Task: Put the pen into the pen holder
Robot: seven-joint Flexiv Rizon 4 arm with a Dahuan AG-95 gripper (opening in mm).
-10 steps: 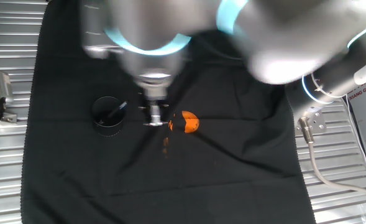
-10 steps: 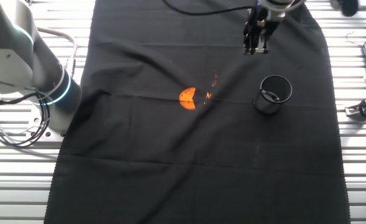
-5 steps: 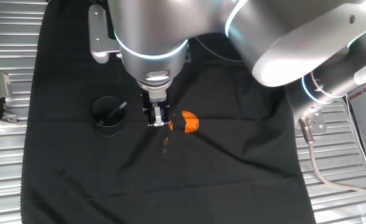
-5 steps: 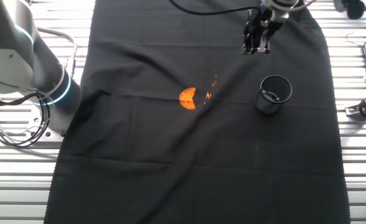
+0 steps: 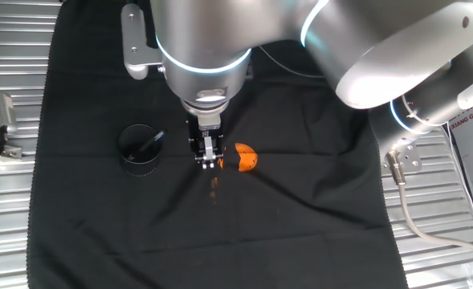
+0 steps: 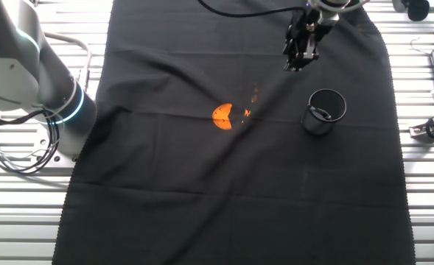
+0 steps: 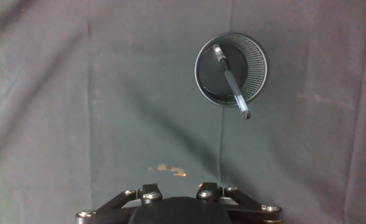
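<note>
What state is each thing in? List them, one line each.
pen: inside the cup, leaning on its rim, one end sticking out.
cup: upright on the cloth, holding the pen.
claw: up off the cloth, holding nothing; open or shut unclear.
orange lump: lying loose on the cloth.
black cloth: spread out, creased.

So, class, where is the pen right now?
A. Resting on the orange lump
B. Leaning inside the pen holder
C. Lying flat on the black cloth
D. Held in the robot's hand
B: the pen leans inside the pen holder, one end poking over its rim, while the hand is away from it.
</note>
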